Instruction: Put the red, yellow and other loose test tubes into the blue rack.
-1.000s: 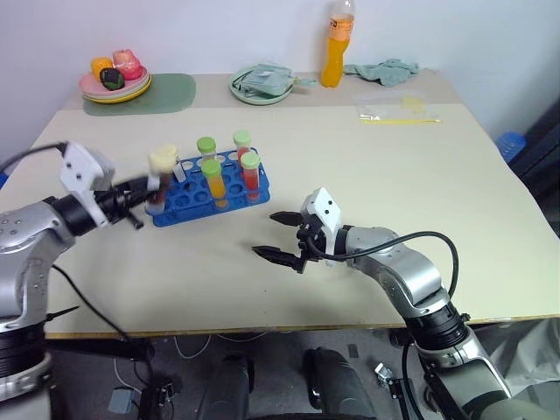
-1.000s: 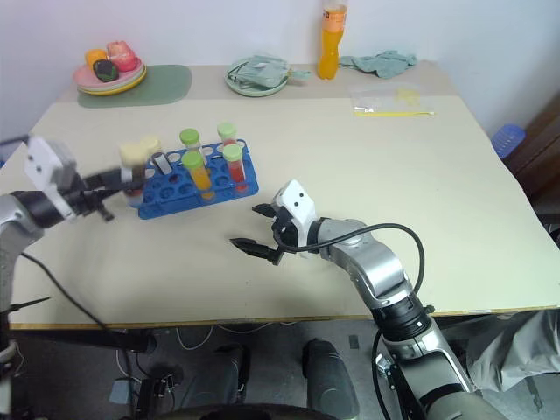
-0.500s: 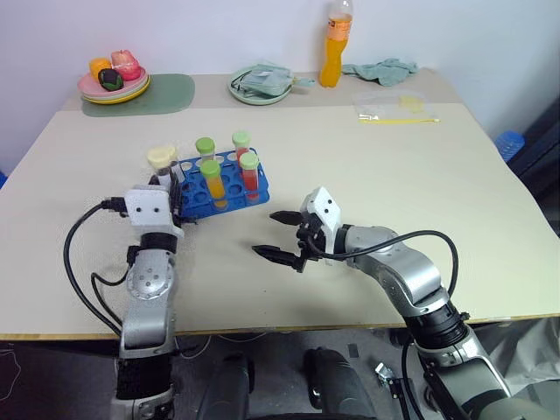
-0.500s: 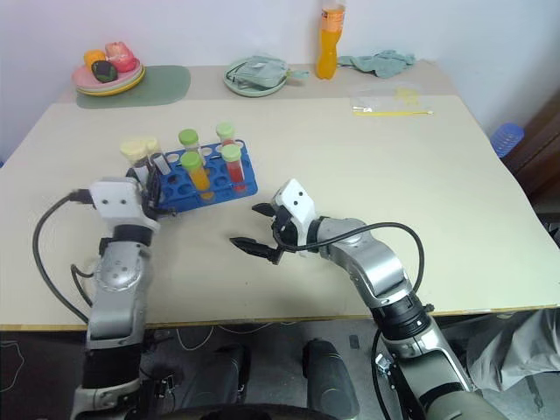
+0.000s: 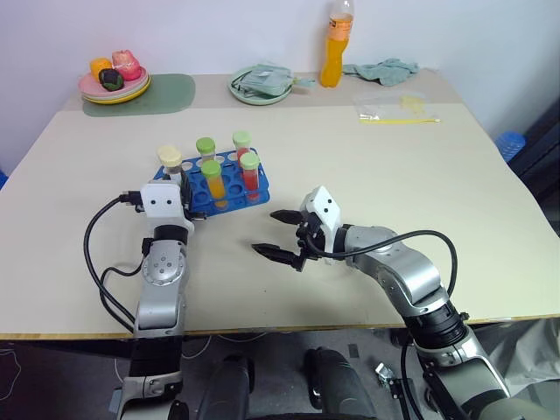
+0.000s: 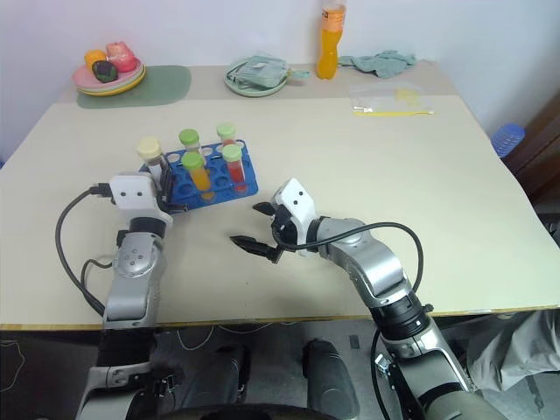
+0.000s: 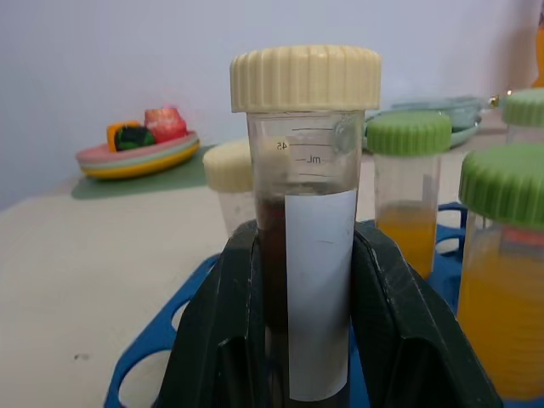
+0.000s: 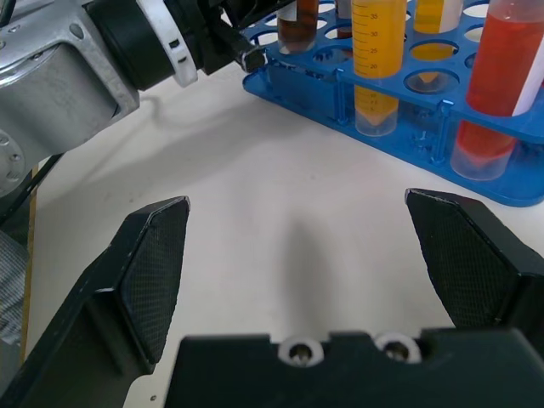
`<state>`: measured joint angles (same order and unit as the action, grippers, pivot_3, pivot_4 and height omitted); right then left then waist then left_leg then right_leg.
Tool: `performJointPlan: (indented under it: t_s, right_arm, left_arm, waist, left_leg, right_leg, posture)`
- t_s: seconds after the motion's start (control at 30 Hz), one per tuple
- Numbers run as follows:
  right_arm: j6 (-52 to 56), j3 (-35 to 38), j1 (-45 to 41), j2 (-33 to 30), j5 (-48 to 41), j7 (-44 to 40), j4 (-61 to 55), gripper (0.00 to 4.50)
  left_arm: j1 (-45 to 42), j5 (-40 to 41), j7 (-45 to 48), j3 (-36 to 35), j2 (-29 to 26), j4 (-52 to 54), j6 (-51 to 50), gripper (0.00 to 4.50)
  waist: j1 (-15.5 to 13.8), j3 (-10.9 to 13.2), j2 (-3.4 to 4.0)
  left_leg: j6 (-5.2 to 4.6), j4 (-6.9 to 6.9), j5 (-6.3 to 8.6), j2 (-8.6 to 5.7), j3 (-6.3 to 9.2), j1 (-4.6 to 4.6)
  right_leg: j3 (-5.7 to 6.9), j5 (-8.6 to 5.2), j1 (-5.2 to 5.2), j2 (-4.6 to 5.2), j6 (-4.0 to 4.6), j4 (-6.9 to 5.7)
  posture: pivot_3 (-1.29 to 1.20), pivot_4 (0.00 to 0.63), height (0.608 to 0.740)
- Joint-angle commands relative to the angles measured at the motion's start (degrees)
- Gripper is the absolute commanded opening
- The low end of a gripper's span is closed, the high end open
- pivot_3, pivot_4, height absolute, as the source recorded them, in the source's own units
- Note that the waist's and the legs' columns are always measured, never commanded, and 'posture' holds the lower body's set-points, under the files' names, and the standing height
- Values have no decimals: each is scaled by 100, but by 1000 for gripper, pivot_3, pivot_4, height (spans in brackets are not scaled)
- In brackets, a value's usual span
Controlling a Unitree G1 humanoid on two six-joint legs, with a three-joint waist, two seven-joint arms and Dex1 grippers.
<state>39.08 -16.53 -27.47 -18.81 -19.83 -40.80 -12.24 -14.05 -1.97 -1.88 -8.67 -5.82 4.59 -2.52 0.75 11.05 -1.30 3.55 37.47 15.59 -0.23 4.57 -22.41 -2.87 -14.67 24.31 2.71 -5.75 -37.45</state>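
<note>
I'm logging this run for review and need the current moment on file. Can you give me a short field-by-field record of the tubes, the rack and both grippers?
held tube: dark-contents tube with cream cap, upright, clamped in the left gripper
tube position: at the near left corner of the blue rack; whether it is seated in a hole cannot be told
tubes in rack: four green-capped tubes with red or orange liquid, standing upright
right gripper: fingers wide open, holding nothing, over bare table right of the rack
</note>
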Motion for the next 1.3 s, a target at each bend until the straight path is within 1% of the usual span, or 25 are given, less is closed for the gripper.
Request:
performJointPlan:
  t_s: [0.03, 0.17, 0.23, 0.27, 0.3, 0.37, 0.47, 0.57, 0.6, 0.63, 0.67, 0.7, 0.73, 0.8, 0.87, 0.97, 1.07, 1.3]
  right_arm:
    - [-12, 62, -15, 65, -78, 14, -257, 4500]
    - [-33, 51, -19, 64, -79, -10, -244, 4500]
    - [-51, 47, -26, 57, -75, -30, -230, 4500]
    - [-68, 49, -33, 56, -70, -35, -221, 4500]
    - [-74, 63, -37, 52, -75, -42, -216, 4500]
    - [-71, 126, -63, 41, -119, -65, -225, 4500]
    - [9, 301, -167, -80, -312, -227, -331, 4500]
    - [37, 487, -238, -337, -500, -515, -402, 4500]
    - [32, 575, -267, -486, -556, -640, -401, 4500]
    - [14, 729, -299, -713, -588, -779, -343, 4500]
    - [-25, 869, -318, -910, -620, -916, -262, 4500]
    - [-65, 1049, -334, -1120, -637, -1017, -151, 4500]
    - [-110, 1220, -330, -1299, -620, -1039, -28, 4500]
    - [-262, 1520, -268, -1615, -459, -947, 288, 4500]
    - [-480, 1721, -173, -1920, -333, -1030, 649, 4500]
    - [-644, 1869, 22, -2227, -318, -1272, 915, 4500]
    - [-949, 1875, 218, -2437, -214, -1527, 1112, 4500]
    - [-1206, 1826, 396, -2407, -98, -1567, 1234, 4500]
  left_arm:
    - [88, 138, -27, -7, 79, 242, 1, 790]
    - [180, 186, -53, -15, 96, 207, 108, 790]
    - [211, 201, -69, -21, 110, 184, 167, 1860]
    - [219, 209, -85, -41, 114, 194, 241, 2286]
    - [235, 198, -88, -42, 107, 229, 318, 2842]
    - [294, 349, -3, -106, 112, 459, 489, 3814]
    - [566, 722, 270, -307, -65, 1164, 458, 3814]
    - [926, 1161, 546, -545, -321, 1914, 138, 3814]
    - [1111, 1482, 684, -764, -490, 2216, -62, 3814]
    - [1422, 1940, 935, -1094, -774, 2571, -367, 3814]
    - [1631, 2232, 1072, -1269, -957, 2851, -617, 3814]
    - [1995, 2577, 1378, -1540, -1279, 3091, -891, 3814]
    - [2383, 2716, 1670, -1800, -1612, 3208, -1129, 3814]
    - [3052, 2732, 1927, -2330, -2158, 3223, -1645, 3814]
    - [3462, 2949, 2129, -2600, -2432, 3209, -1954, 3814]
    - [3771, 3060, 2564, -2673, -2669, 3092, -2044, 3814]
    - [3793, 2993, 2732, -2587, -2787, 2955, -2108, 3814]
    - [3838, 2813, 2863, -2434, -2723, 2820, -2055, 3814]
  waist:
    - [2, 0, 0]
    - [3, 0, 0]
    - [3, 0, 0]
    - [3, 0, 0]
    - [4, 0, 0]
    - [8, 0, 0]
    - [28, 0, 0]
    - [31, 1, 2]
    - [23, 1, 2]
    - [23, 1, 1]
    - [33, 1, 2]
    - [31, 2, 3]
    - [30, 2, 3]
    - [30, 2, 3]
    - [16, 3, 4]
    - [-8, 1, 2]
    - [9, 2, 3]
    - [47, 2, 5]
  left_leg:
    - [0, 0, 0, 0, 0, 0]
    - [0, -1, 0, 0, 1, 0]
    - [0, -1, 0, 0, 1, 0]
    - [0, -1, 0, 0, 1, 0]
    - [0, -1, 0, 0, 1, 0]
    - [0, -1, 0, 1, 2, 0]
    - [0, -2, 0, 2, 2, 0]
    - [0, -6, 0, 4, 1, 1]
    - [0, -6, 0, 4, 1, 1]
    - [0, -4, 0, 4, 1, 2]
    - [0, -4, 0, 4, 1, 1]
    - [-1, -5, 1, 5, 0, 2]
    - [-1, -8, 1, 5, 0, 1]
    - [-1, -11, 1, 5, -2, 3]
    - [-2, -13, 1, 5, -6, 6]
    - [-2, -12, 1, 5, -5, 8]
    - [-2, -13, 1, 6, -5, 8]
    - [-2, -21, 1, 12, -9, 17]
  right_leg:
    - [0, 0, 0, 0, 0, 0]
    - [0, 0, 0, -1, 0, 0]
    - [0, 0, 0, 0, 0, 1]
    - [0, 0, 0, 0, 0, 1]
    - [0, 0, 0, 0, 0, 1]
    - [0, 0, 0, -2, 0, 0]
    - [0, 0, 0, -2, 0, 1]
    - [0, 0, 1, -3, 0, 3]
    - [0, 0, 1, -3, 0, 3]
    - [0, 0, -1, -3, 0, 3]
    - [0, 0, -1, -3, 1, 4]
    - [0, -1, -1, -3, 1, 6]
    - [0, -1, -1, -2, 1, 7]
    - [0, -2, -2, -3, 2, 13]
    - [-1, -3, -6, -3, 3, 17]
    - [1, -5, -19, -4, 5, 29]
    - [1, -5, -20, -5, 5, 30]
    - [-2, -4, -20, -9, 5, 26]
  posture:
    - [0, 150, 740]
    - [0, 150, 740]
    - [0, 150, 740]
    - [0, 150, 740]
    - [0, 150, 740]
    - [0, 150, 740]
    - [0, 150, 740]
    - [0, 150, 740]
    - [0, 150, 740]
    - [0, 150, 740]
    - [0, 150, 740]
    - [0, 150, 740]
    - [0, 150, 740]
    - [0, 150, 740]
    - [0, 150, 740]
    - [0, 150, 740]
    - [0, 150, 740]
    - [0, 150, 740]
